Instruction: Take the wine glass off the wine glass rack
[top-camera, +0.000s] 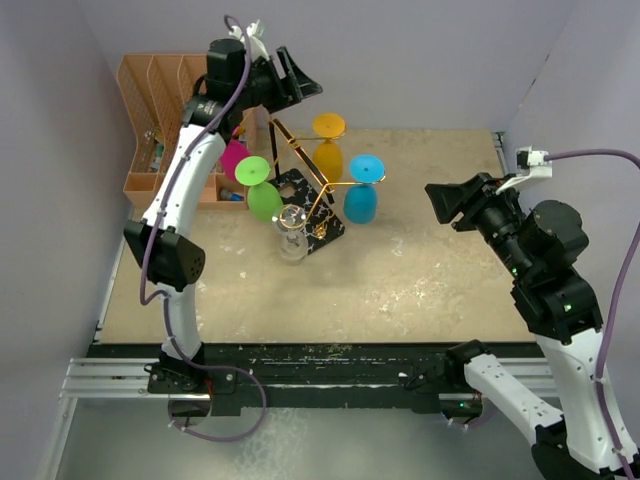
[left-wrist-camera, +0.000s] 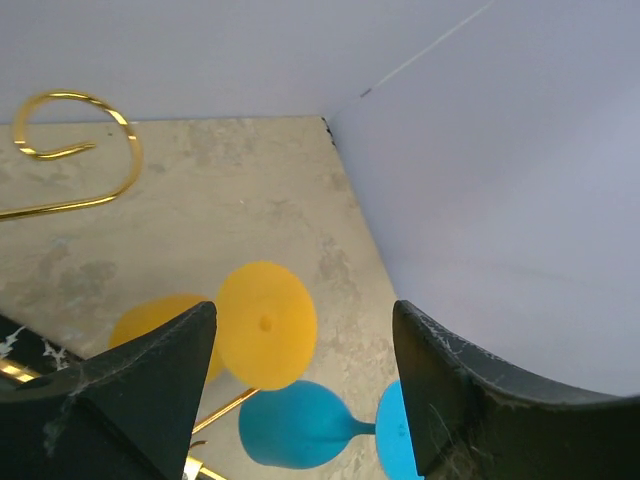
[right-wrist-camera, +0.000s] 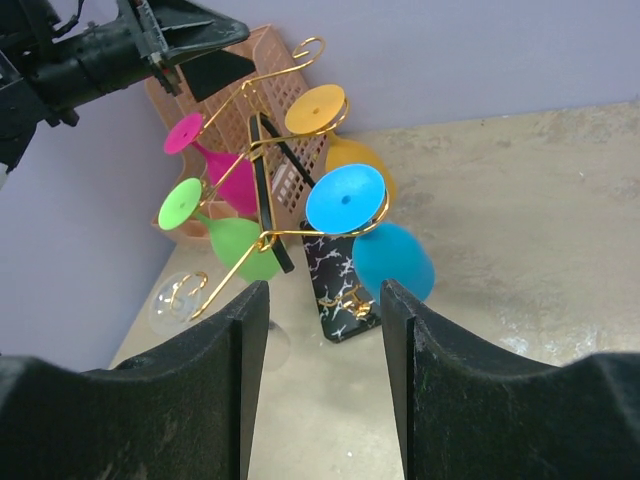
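Glasses hang upside down on the wine glass rack (top-camera: 322, 228) in the middle of the table (top-camera: 420, 270), a pink glass (top-camera: 236, 160), a green glass (top-camera: 263, 197), a yellow glass (top-camera: 328, 152) and a blue glass (top-camera: 361, 201), while the left gripper (top-camera: 292, 78) hovers above the rack's back arms and the right gripper (top-camera: 442, 204) hangs well off to its right, both with fingers apart, holding nothing.

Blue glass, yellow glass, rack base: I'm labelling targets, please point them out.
blue glass (right-wrist-camera: 345, 198), right wrist view, round foot.
yellow glass (left-wrist-camera: 266, 324), left wrist view, round foot.
rack base (right-wrist-camera: 335, 285), right wrist view, marbled face.
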